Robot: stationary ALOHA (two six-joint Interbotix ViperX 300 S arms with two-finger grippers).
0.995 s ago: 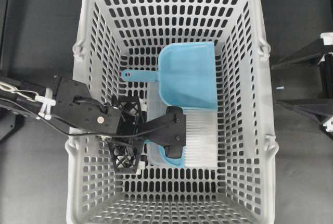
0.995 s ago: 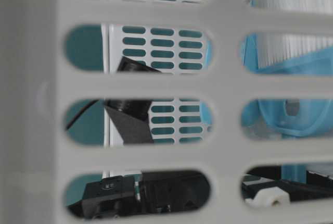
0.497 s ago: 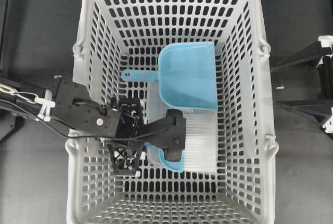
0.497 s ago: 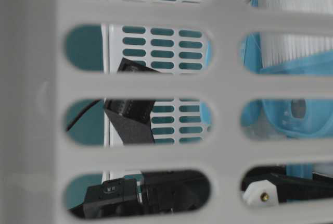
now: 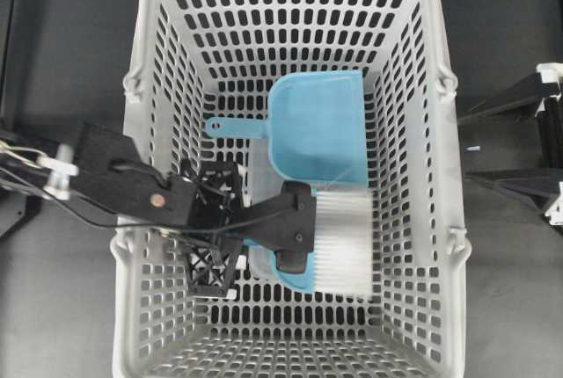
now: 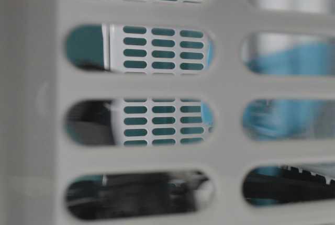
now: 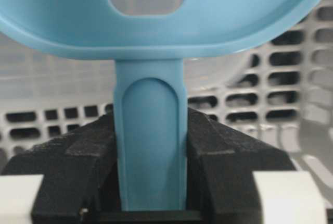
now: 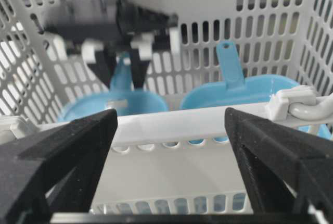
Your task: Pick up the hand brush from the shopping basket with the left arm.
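The hand brush, blue with a wide fan of white bristles, is inside the shopping basket, tilted beside the blue dustpan. My left gripper reaches in over the basket's left wall and is shut on the brush. In the left wrist view the thin blue handle is pinched between the two black fingers. At table level the brush shows only as a blue and white blur. My right gripper stands open outside the basket's right wall with nothing in it.
The dustpan's handle points left across the basket floor. In the right wrist view, the basket's white rim crosses in front of the right gripper. Dark table surrounds the basket on both sides.
The left gripper closed on the brush handle. The brush has since barely shifted, its bristles still just below the dustpan, and it has blurred in the table-level view. The right gripper stayed put.
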